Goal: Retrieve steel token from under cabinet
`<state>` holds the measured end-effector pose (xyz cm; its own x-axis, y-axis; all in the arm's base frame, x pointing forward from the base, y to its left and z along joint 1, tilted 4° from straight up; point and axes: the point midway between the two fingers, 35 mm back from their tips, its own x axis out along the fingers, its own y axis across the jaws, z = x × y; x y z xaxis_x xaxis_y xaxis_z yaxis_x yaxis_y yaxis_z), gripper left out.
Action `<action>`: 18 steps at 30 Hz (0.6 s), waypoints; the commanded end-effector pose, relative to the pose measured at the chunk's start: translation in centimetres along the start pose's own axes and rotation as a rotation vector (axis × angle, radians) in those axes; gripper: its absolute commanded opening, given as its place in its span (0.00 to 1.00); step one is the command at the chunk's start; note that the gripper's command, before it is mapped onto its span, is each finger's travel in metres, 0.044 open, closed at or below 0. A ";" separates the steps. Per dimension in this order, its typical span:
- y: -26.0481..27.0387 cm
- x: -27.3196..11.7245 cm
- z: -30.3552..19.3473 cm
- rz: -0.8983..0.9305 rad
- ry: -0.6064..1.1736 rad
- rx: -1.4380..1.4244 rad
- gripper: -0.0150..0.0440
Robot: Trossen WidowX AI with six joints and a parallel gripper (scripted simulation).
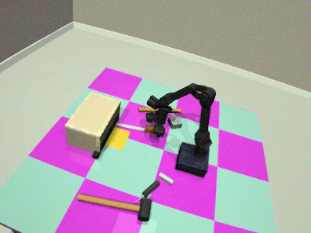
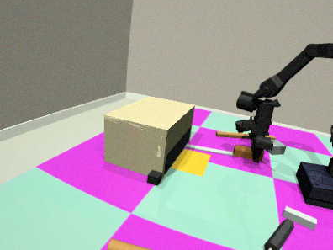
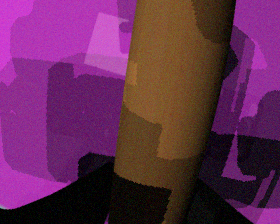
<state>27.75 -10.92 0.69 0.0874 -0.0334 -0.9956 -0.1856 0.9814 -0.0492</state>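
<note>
The steel token is not visible in any view. The cream cabinet point(image 1: 92, 118) point(image 2: 134, 144) stands at the left, its dark vented front facing the yellow marked area point(image 1: 118, 139) point(image 2: 193, 162). My gripper point(image 1: 158, 130) point(image 2: 256, 151) point(image 3: 150, 177) is low and shut on the brown handle point(image 1: 149, 129) point(image 2: 240, 151) point(image 3: 170, 90) of a long thin tool. Its pale, straight blade point(image 1: 131, 127) point(image 2: 210, 150) points at the cabinet, beyond the far side of the yellow area. The blade's tip is close to the cabinet's front; I cannot tell whether it is underneath.
A wooden stick point(image 1: 143, 110) point(image 2: 224, 134) and a grey block point(image 1: 175, 121) point(image 2: 277, 147) lie behind the gripper. A white block point(image 1: 166, 178) point(image 2: 299, 217), a dark-handled tool point(image 1: 151, 188) point(image 2: 279, 235) and a mallet point(image 1: 144, 209) lie nearer the camera. A black block point(image 1: 96, 154) point(image 2: 155, 177) is at the cabinet's near corner.
</note>
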 end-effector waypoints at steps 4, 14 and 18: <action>0.0 0.0 1.1 -0.002 -0.001 0.002 0.25; 0.0 -0.1 2.4 -0.002 -0.002 0.000 0.25; 0.0 -0.1 2.9 -0.002 -0.003 0.000 0.25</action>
<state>30.01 -10.49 0.91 0.0888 -0.0327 -0.9955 -0.1889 0.9808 -0.0490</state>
